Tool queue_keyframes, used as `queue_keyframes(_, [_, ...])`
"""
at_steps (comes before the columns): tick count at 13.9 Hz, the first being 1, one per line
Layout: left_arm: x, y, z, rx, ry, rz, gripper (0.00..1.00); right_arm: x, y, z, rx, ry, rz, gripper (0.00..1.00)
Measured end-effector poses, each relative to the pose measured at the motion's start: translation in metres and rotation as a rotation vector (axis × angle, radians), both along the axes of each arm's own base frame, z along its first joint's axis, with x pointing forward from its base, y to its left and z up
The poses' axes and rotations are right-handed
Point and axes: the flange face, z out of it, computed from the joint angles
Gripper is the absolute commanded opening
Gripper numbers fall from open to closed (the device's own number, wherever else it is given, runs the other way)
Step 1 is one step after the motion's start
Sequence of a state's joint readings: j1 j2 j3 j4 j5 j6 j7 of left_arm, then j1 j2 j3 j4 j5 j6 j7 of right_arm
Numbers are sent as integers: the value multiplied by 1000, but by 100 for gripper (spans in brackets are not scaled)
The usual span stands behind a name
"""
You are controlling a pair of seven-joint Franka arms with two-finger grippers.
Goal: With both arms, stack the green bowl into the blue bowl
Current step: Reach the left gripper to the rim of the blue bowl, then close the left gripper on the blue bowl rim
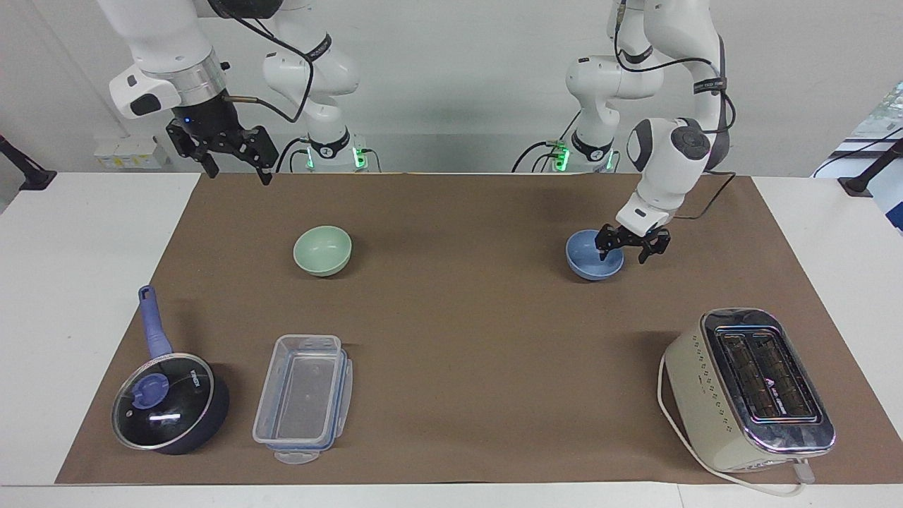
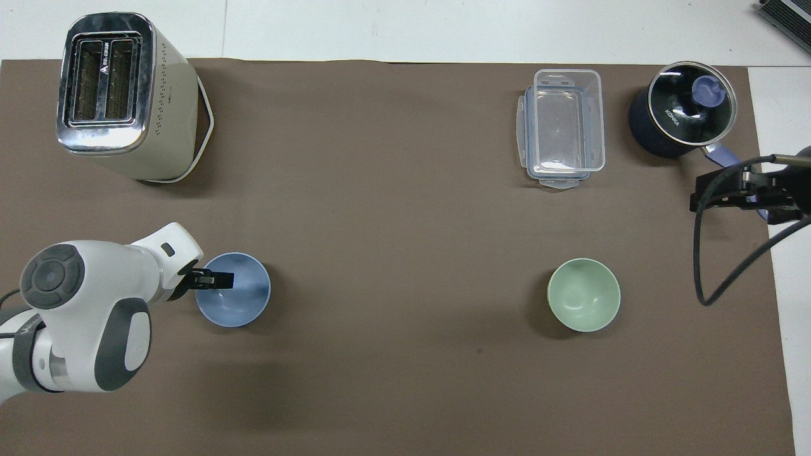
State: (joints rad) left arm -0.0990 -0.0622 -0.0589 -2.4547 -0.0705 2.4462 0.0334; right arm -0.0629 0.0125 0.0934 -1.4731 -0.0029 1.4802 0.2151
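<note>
Right now the green bowl (image 1: 322,250) (image 2: 583,294) sits upright on the brown mat (image 1: 451,317) (image 2: 393,221), toward my right arm's end of the table and well apart from the blue bowl (image 1: 591,258) (image 2: 237,297), which sits upright toward my left arm's end at about the same distance from me. Seen from overhead, the green bowl lies at three o'clock from the blue one. My left gripper (image 1: 623,248) (image 2: 214,279) is down at the blue bowl's rim, on the side toward my left arm's end, at nine o'clock of the bowl from overhead; its jaws are spread, one finger inside the bowl and the other outside, straddling the rim, and I cannot tell whether either touches it. My right gripper (image 1: 236,169) (image 2: 728,193) hangs high with its jaws released and nothing in them, over the mat's edge at my right arm's end, and that arm waits. Overhead, a clear plastic container (image 1: 303,398) (image 2: 562,128) lies at twelve o'clock from the green bowl, farther from me, and a dark lidded saucepan (image 1: 169,402) (image 2: 681,117) with a blue handle lies at about one o'clock. A cream toaster (image 1: 748,391) (image 2: 127,95) stands at about eleven o'clock from the blue bowl, farther from me.
</note>
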Motion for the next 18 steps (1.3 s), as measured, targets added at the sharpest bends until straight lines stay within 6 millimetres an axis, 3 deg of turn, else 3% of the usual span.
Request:
queue_keyframes(1, [-1,-1,-8,0,-1,-1,90,0,0,0,0,0,0,100])
queue_keyframes(3, [-2,-1,-23,1,-2,0,0,0,0,0,0,0,0,100])
queue_keyframes(9, [-2,0,-25,0,-4,2,0,0,0,0,0,0,0,100])
queue_keyframes(16, [0,-3,-11,-4,-14,-3,0,0,0,0,0,0,3,100])
queue_keyframes(18, [8,-5,2,-6,-12,-5,0,0,0,0,0,0,3,100])
